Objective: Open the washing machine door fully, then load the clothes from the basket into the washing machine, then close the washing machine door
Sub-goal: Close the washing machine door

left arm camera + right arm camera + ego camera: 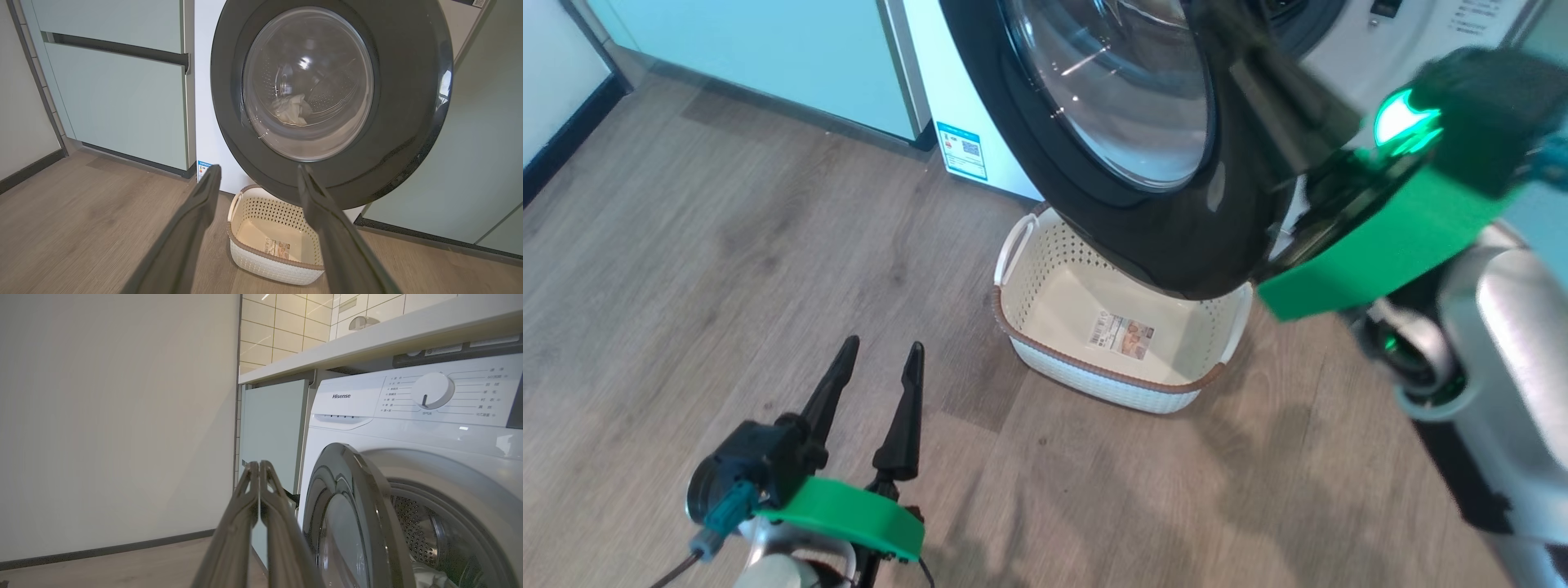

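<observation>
Diagonally ahead of left tool [883, 345], basket [1111, 390].

The left jaws are made up of two long, tapering black fingers [832, 388] fixed to a black housing [764, 457]. A bright green curved band [849, 514] is fitted round that wrist, and a teal connector [723, 510] with a dark cable [674, 572] is plugged in beside it. On the right arm, a larger green plate [1380, 249], a glowing green light [1401, 122] and a glossy silver forearm [1507, 351] with a round dark joint [1409, 351] are seen. The right jaws' fingers [241, 526] are shown grey-brown up close.
</observation>
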